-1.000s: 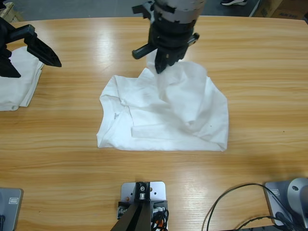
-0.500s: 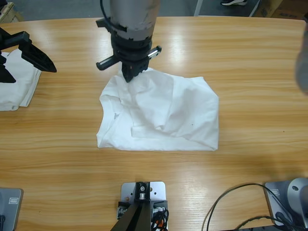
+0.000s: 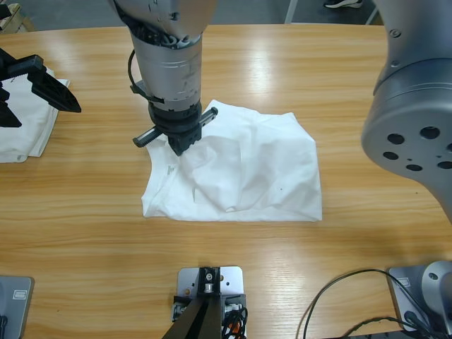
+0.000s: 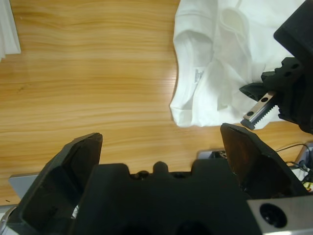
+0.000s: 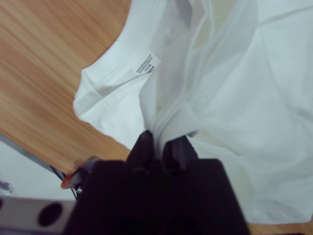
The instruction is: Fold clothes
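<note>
One claw, the right claw (image 3: 176,145), is clenched on a fold of the white shirt (image 3: 247,169) and has dragged it leftward across the desk (image 3: 353,85); fold nearly laid. Left claw (image 3: 32,92) hangs released.

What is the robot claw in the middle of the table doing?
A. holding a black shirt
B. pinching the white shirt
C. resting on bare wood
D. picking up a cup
B: the right gripper has its jaws closed on a bunched fold of the white shirt, seen close up in the right wrist view.
</note>
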Tool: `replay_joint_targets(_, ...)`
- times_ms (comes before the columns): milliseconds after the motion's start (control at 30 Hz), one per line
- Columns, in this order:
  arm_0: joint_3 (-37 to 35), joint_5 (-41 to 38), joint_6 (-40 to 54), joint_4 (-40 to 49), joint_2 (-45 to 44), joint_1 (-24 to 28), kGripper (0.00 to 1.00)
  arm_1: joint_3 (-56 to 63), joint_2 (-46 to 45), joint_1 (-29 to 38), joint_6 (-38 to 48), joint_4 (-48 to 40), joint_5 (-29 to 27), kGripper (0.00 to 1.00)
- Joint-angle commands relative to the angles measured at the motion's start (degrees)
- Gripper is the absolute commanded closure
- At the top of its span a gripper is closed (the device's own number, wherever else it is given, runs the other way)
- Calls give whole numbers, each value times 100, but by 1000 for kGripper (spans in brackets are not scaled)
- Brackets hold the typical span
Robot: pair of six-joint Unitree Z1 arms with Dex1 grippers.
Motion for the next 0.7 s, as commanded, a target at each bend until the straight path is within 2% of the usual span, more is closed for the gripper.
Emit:
replay_joint_targets(33, 223, 79, 42, -17, -50, 61, 50, -2313, 730, 64, 185, 772, 154, 0)
replay_joint_targets(267, 344, 79, 24, -126, -41, 61, 50, -3072, 593, 22, 220, 666, 338, 0)
replay_joint_targets(467, 485, 70, 15, -332, -32, 61, 50, -3144, -525, -133, 62, 529, 502, 0)
replay_joint_targets(633, 488, 40, 35, -439, 5, 61, 54, -3093, -1550, -375, 137, 1197, 64, 0)
replay_joint_targets(700, 481, 10, 209, -462, 47, 61, 64, -2594, -1921, -463, -79, 1254, -198, 4)
